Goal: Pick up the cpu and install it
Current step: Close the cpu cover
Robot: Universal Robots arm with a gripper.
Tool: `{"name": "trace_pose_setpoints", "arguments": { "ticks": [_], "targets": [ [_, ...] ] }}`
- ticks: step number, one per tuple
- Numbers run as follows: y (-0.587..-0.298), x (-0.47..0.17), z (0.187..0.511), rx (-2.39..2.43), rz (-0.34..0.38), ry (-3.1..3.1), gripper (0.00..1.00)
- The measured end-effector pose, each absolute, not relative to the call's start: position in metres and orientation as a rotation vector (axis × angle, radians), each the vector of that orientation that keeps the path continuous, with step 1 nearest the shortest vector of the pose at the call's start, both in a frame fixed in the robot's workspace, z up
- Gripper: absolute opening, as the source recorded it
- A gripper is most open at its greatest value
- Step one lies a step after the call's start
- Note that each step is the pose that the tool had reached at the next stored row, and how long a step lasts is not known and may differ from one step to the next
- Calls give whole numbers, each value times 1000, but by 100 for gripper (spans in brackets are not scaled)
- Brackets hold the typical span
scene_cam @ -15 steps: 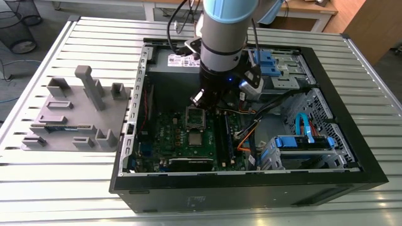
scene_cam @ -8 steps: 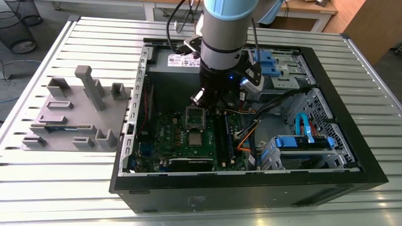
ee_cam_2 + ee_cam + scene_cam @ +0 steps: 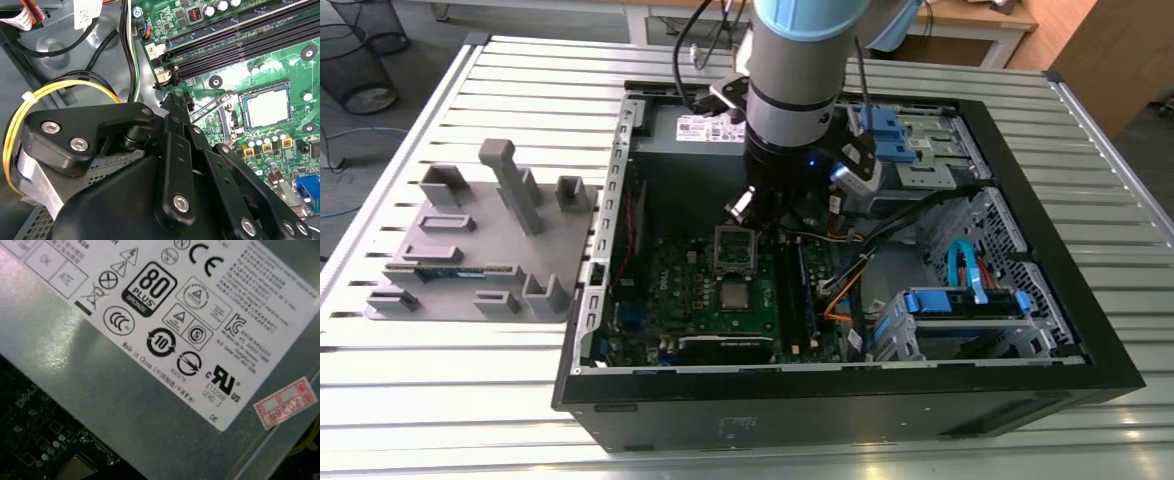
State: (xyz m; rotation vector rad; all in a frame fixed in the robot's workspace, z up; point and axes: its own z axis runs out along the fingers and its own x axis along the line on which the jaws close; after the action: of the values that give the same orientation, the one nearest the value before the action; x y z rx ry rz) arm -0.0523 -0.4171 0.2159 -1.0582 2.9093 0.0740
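- The end effector (image 3: 759, 220) hangs low inside the open computer case (image 3: 854, 405), close above the motherboard (image 3: 664, 300). It is shut, and nothing is seen in its hold.
- The cpu (image 3: 738, 293) lies flat on the motherboard, apart from the end effector and on the camera's side of it in the exterior view.
- In the second wrist view the cpu (image 3: 266, 109) seems to sit inside its square socket frame, silvery top up, with a thin metal lever (image 3: 218, 103) slanting just beside it.
- Long black memory slots (image 3: 240, 40) run across the board near the socket.
- A yellow cable (image 3: 65, 87) loops beside the end effector's body.
- The grey power supply box (image 3: 140, 405) with its white label (image 3: 200, 315) sits at the case's far end.
- The case rests on a slatted metal tabletop (image 3: 480, 400).
- A grey parts fixture (image 3: 480, 225) stands on the exterior view's left, right beside the case.
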Motion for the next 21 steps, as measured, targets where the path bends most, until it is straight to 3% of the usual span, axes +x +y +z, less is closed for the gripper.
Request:
{"name": "trace_pose_setpoints", "arguments": {
  "ticks": [21],
  "targets": [
    [-417, -55, 225, -1161, 54, 2877, 11]
  ]
}}
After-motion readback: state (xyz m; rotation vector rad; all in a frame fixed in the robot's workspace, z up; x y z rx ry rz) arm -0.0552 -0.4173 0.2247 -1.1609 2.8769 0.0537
